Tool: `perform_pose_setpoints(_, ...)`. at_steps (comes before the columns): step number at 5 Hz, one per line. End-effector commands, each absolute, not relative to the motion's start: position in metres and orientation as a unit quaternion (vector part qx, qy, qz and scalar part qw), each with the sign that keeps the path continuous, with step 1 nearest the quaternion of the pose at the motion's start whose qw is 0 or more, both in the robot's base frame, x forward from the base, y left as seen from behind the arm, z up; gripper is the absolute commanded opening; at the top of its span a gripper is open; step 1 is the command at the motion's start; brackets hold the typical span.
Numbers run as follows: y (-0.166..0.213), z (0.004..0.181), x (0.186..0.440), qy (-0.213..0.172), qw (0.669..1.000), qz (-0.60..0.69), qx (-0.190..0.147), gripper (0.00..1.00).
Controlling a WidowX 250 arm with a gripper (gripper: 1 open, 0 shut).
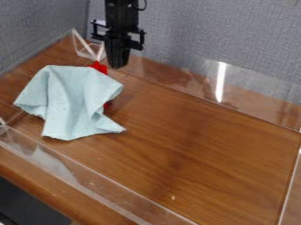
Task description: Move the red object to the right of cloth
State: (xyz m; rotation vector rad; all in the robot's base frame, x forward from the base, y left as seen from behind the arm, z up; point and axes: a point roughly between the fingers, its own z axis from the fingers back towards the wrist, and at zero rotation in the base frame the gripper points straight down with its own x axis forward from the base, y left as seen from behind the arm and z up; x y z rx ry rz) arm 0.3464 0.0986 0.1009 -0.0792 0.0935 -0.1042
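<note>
My gripper point(119, 63) hangs straight down at the back of the table, just past the far right corner of the cloth point(70, 101). The jaws are shut. The red object point(100, 65) lies just below and left of the fingertips, and most of it is hidden behind the cloth. It rests on the wood. The cloth is pale blue-green and rumpled. It lies at the left of the table, with its far right corner just below the gripper.
Low clear plastic walls point(217, 75) ring the wooden table point(200, 141). A grey backdrop stands behind. Bare wood stretches to the right of the cloth, across the middle and right of the table.
</note>
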Motion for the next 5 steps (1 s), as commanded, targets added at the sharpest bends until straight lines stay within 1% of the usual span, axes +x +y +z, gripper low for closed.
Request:
perform_pose_setpoints(1,0.093,0.127,0.342,0.01,0.997,-0.065,-0.03,0.0)
perform_pose_setpoints(5,0.064,0.106,0.318,0.029,0.992,-0.114,-0.043,0.0)
